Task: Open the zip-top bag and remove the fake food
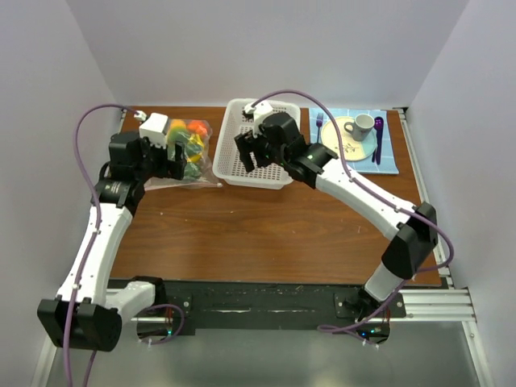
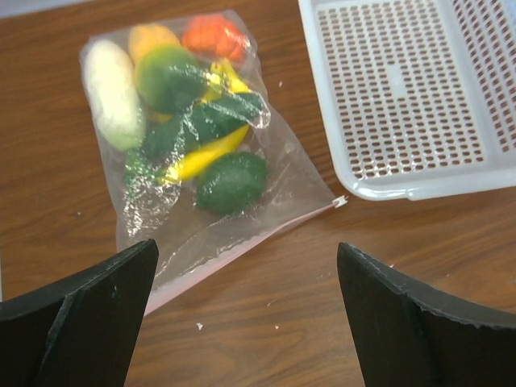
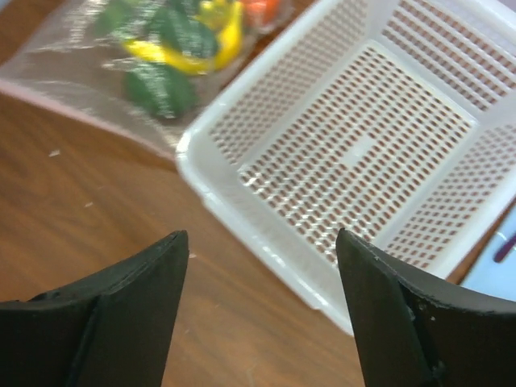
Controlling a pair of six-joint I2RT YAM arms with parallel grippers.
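plainly, fake food [image 2: 230,181] inside zip-top bag [image 2: 292,193]

A brown wood-grain table [image 1: 266,226] fills the middle of an enclosure of plain white walls. The back wall [image 1: 266,48] rises from the table's far edge. The left wall [image 1: 40,121] and the right wall [image 1: 484,121] slant in on either side of it. A black mounting plate [image 1: 258,302] runs along the table's near edge, and a silver aluminium rail [image 1: 431,305] sticks out at that edge's right end. Nearer than the table lies a smooth grey surface [image 1: 266,359]. The light is soft and even, leaving a faint sheen on the wood.
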